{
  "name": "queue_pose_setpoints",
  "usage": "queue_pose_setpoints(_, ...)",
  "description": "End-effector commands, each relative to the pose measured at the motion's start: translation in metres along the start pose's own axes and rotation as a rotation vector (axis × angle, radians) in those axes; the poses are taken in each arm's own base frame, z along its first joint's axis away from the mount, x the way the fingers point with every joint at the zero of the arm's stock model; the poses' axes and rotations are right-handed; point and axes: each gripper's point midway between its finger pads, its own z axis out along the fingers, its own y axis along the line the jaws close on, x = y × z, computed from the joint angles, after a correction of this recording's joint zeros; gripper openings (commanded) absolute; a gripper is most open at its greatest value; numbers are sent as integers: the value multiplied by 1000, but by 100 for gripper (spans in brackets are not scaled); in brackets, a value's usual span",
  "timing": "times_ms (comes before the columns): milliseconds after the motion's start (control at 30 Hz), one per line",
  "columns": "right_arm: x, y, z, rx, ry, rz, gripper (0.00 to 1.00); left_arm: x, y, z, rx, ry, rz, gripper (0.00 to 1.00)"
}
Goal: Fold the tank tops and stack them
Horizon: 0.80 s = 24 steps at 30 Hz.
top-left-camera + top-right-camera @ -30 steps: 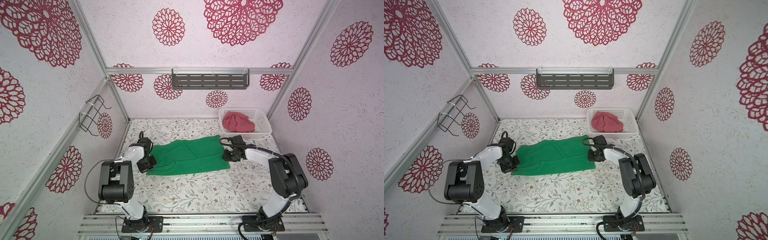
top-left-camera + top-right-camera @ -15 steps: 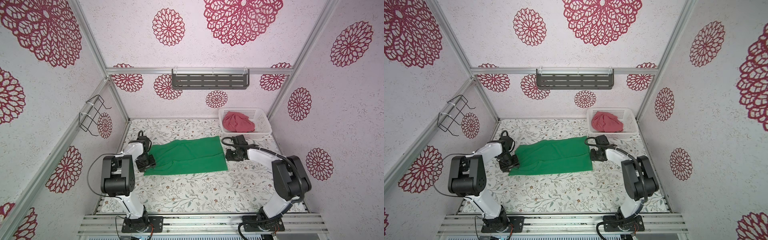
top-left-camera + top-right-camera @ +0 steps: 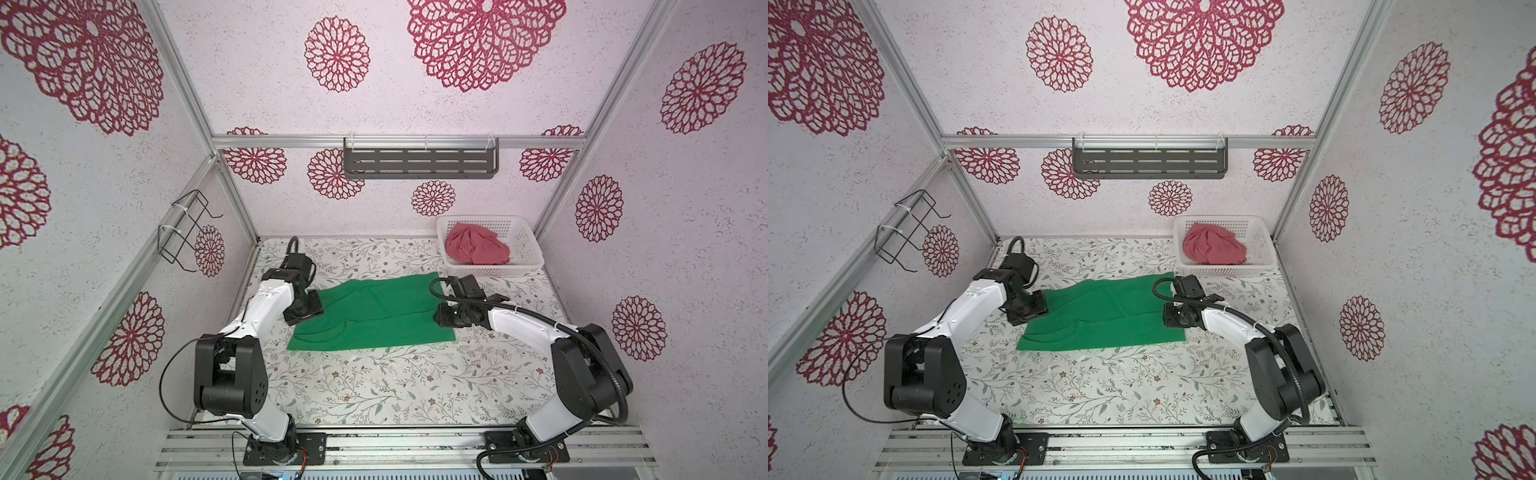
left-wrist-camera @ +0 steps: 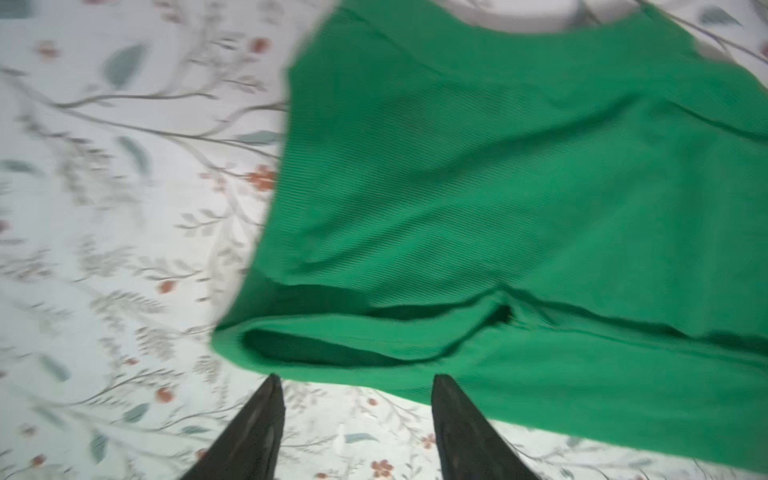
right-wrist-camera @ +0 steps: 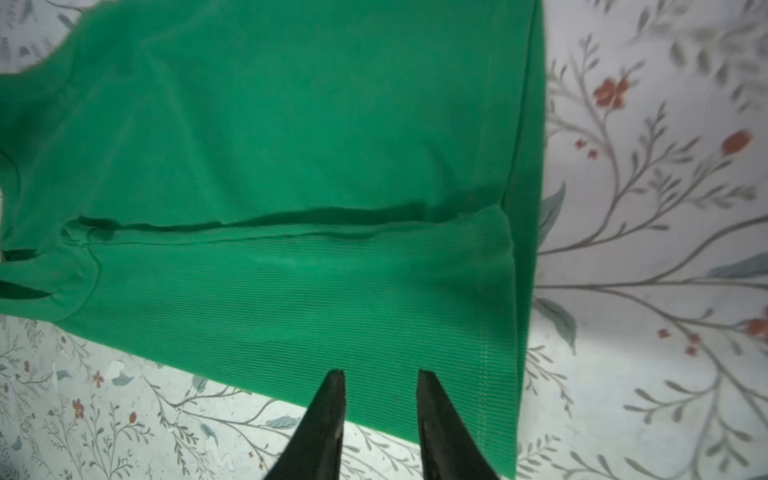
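Note:
The green tank top (image 3: 374, 316) (image 3: 1104, 316) lies flat on the floral table, one long side folded over itself. My left gripper (image 3: 305, 307) (image 3: 1027, 309) sits at its left end. In the left wrist view that gripper (image 4: 357, 380) is open, empty, its tips just short of the green cloth (image 4: 498, 187). My right gripper (image 3: 442, 313) (image 3: 1169, 316) hovers at the right end. In the right wrist view it (image 5: 380, 374) stands open with a narrow gap over the hem of the green cloth (image 5: 291, 124). The pinkish red tank top (image 3: 476, 249) (image 3: 1214, 249) lies bunched in the basket.
The white perforated basket (image 3: 490, 272) (image 3: 1229, 270) stands at the back right corner. A grey slotted shelf (image 3: 419, 162) hangs on the back wall and a black wire rack (image 3: 187, 232) on the left wall. Bare floral table (image 3: 374, 386) stretches in front of the green top.
My left gripper has gone from shut to open and let go of the green top's left end. My right gripper has shifted slightly left over the right hem.

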Motion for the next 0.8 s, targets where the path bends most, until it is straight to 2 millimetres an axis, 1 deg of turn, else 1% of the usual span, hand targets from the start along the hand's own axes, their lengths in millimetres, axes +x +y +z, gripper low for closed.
queue_pose_setpoints(0,-5,-1,5,-14,-25,68,32,13,-54,22,157,35,-15,56)
queue_pose_setpoints(100,6,-9,14,10,5,82,32,29,-82,42,194,79,14,55)
queue_pose_setpoints(167,13,-15,16,34,17,89,32,41,-96,56,201,115,37,55)
queue_pose_setpoints(267,23,-25,17,70,37,95,32,59,-106,72,192,170,73,55)
queue_pose_setpoints(333,31,-27,16,67,45,106,32,73,-104,79,178,208,91,54)
queue_pose_setpoints(433,50,-33,17,71,80,128,32,95,-95,85,159,269,109,54)
queue_pose_setpoints(533,70,-39,13,88,115,140,32,119,-84,86,144,329,121,54)
queue_pose_setpoints(633,90,-45,3,105,144,154,32,144,-71,83,142,387,108,54)
queue_pose_setpoints(767,123,-51,-15,128,196,174,32,186,-61,75,140,456,90,54)
